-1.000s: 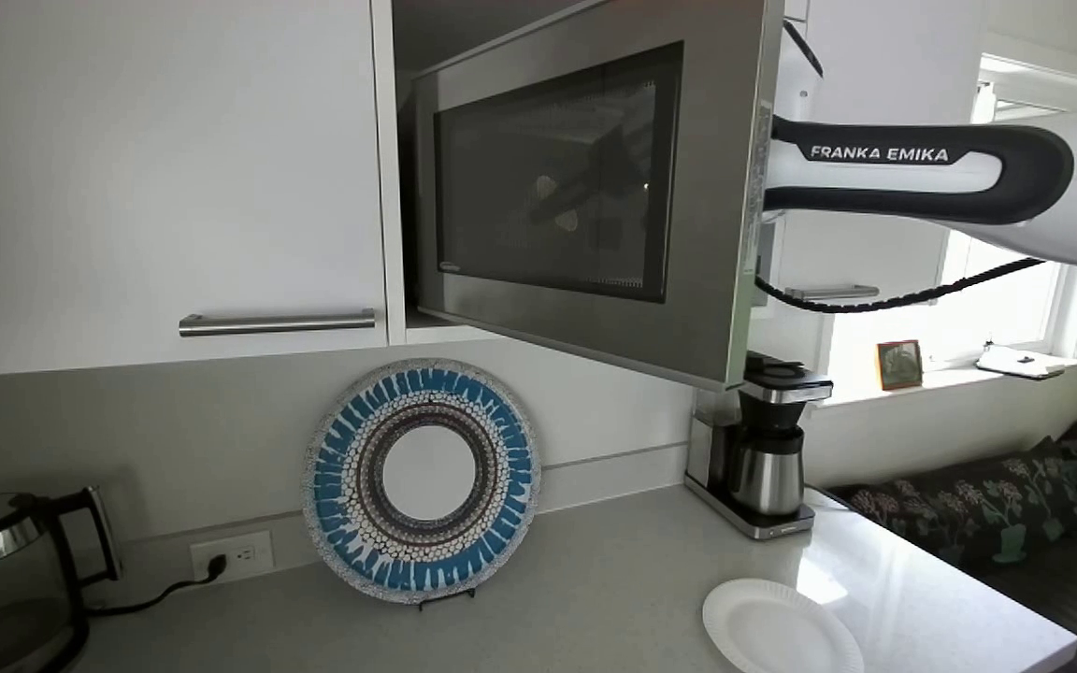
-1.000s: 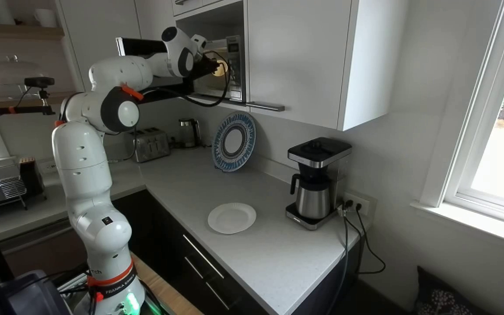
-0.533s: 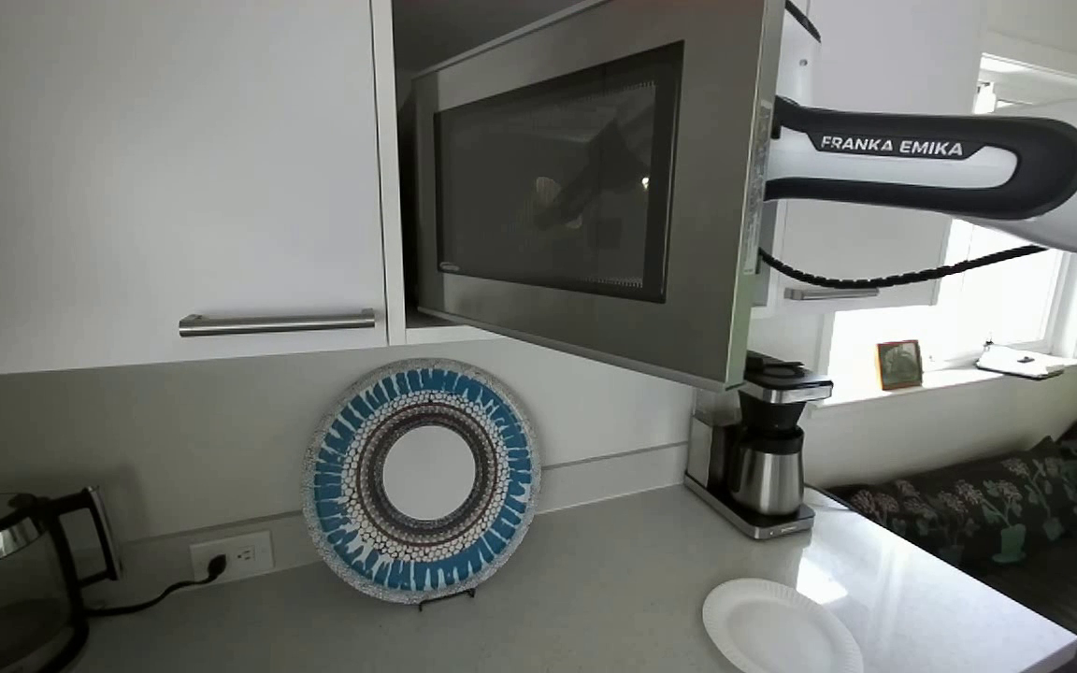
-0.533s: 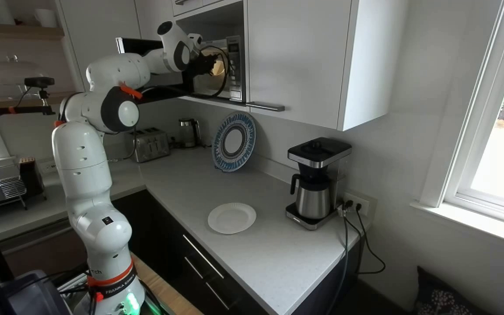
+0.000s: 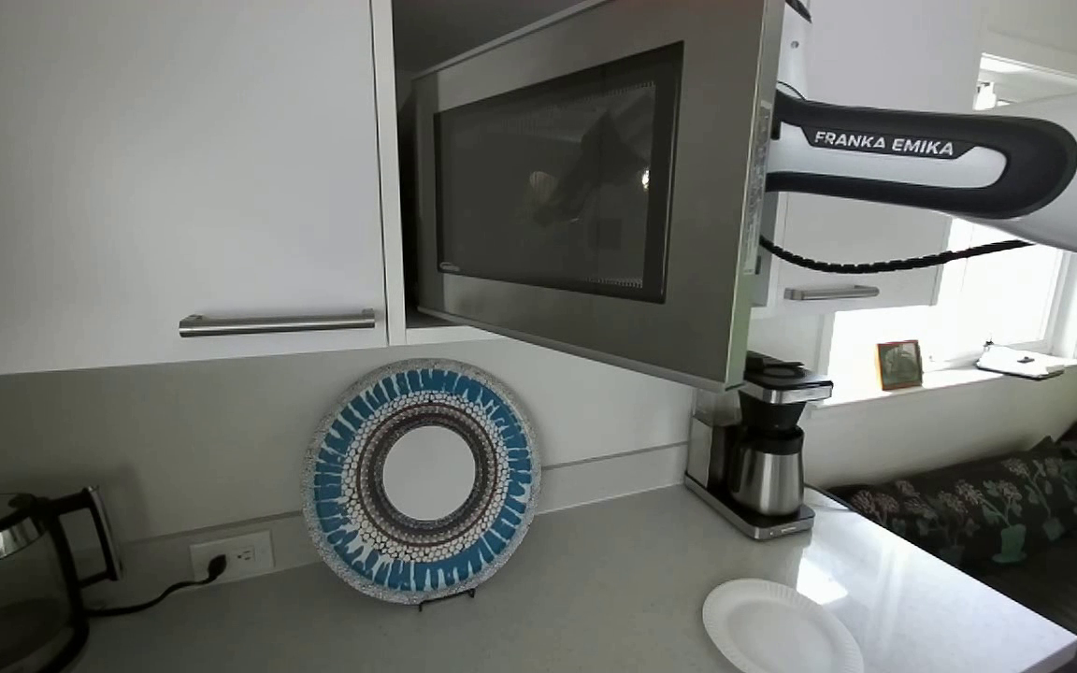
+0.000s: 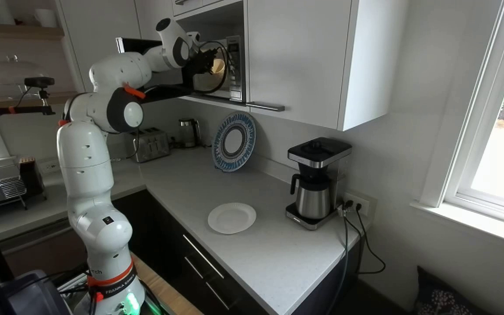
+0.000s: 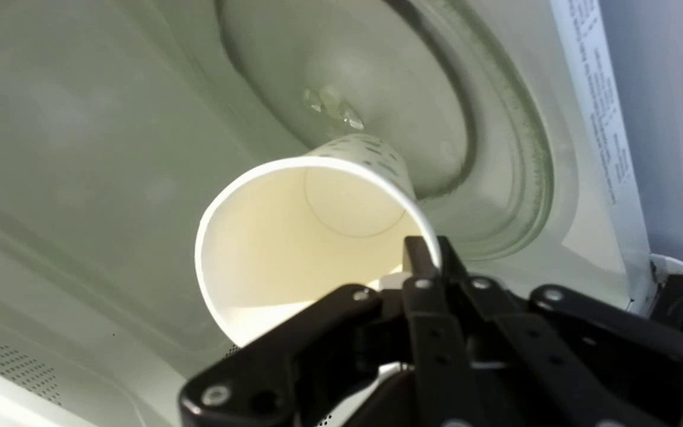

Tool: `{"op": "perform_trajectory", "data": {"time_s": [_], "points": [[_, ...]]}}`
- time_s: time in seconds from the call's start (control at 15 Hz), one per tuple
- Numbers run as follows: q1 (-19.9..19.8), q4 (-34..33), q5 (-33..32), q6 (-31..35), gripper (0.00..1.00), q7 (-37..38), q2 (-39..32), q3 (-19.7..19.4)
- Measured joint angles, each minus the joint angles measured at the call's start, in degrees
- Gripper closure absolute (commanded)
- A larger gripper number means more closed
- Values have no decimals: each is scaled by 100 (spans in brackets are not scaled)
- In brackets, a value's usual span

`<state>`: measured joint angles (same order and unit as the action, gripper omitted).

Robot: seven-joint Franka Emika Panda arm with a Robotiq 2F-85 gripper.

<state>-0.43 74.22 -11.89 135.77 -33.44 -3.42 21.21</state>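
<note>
The white arm [image 6: 85,153] stood on its base [image 6: 114,295], well below the jaws, and bent at the elbow [image 6: 123,111], also lower than the jaws. The wrist [image 6: 174,47] sat just behind the jaws, whose black fingers [image 7: 436,332] were pinched nearly together.

In an exterior view, upper centre, a cup [image 6: 218,66] is hanging at the microwave [image 6: 235,70]; a plate [image 6: 232,218] is lying below.

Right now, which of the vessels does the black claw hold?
The white paper cup with dark flecks: the claw pinches its rim. The silver metal carafe, clear glass kettle and white shelf mug stand untouched.
</note>
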Motion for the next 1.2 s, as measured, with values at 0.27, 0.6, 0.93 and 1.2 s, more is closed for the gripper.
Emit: {"op": "perform_trajectory", "data": {"time_s": [0.27, 0.6, 0.93, 1.2], "points": [[49, -188, -100, -12, 67, -74, -213, 10], [106, -367, -167, -15, 83, -148, -387, 11], [116, -523, -181, -15, 100, -185, -483, 11], [116, -607, -191, -15, 99, -186, -526, 10]]}}
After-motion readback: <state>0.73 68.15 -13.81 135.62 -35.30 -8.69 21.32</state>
